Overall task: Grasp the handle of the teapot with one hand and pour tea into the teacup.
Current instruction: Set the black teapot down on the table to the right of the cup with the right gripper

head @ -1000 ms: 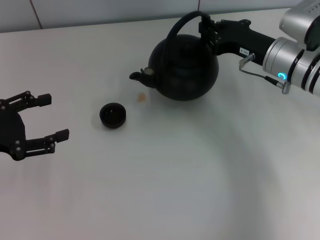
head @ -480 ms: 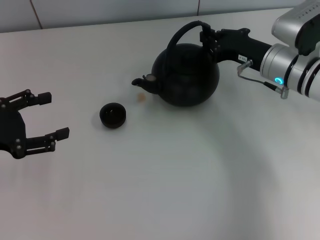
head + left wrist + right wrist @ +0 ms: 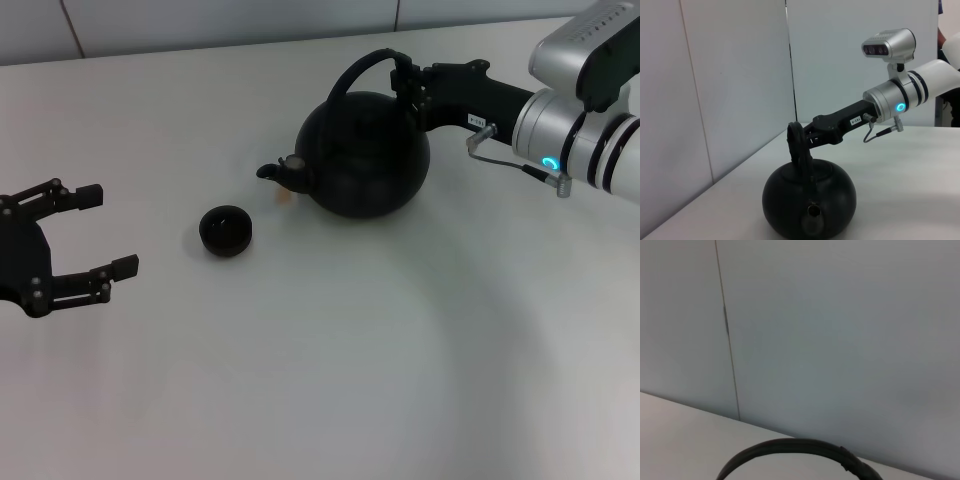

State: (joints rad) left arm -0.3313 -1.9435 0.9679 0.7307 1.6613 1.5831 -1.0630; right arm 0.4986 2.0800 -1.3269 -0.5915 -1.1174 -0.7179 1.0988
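Observation:
The large black teapot [image 3: 362,155] is at the back centre of the white table, its spout [image 3: 272,172] pointing left toward the teacup [image 3: 225,230]. The small black teacup stands a short way left and in front of the spout. My right gripper [image 3: 405,75] reaches in from the right and is shut on the arched handle [image 3: 358,68] near its top. The left wrist view shows the same grip on the handle [image 3: 799,147] above the teapot [image 3: 810,200]. Only the handle arc [image 3: 795,447] shows in the right wrist view. My left gripper [image 3: 95,232] rests open at the far left.
A small orange-brown spot [image 3: 283,196] marks the table [image 3: 350,350] just under the spout. A grey panelled wall [image 3: 200,20] runs along the table's back edge. The right arm's silver forearm [image 3: 580,140] spans the back right.
The right gripper has lowered the teapot slightly. The spout now sits lower in view and closer to the teacup. The left arm has not moved.

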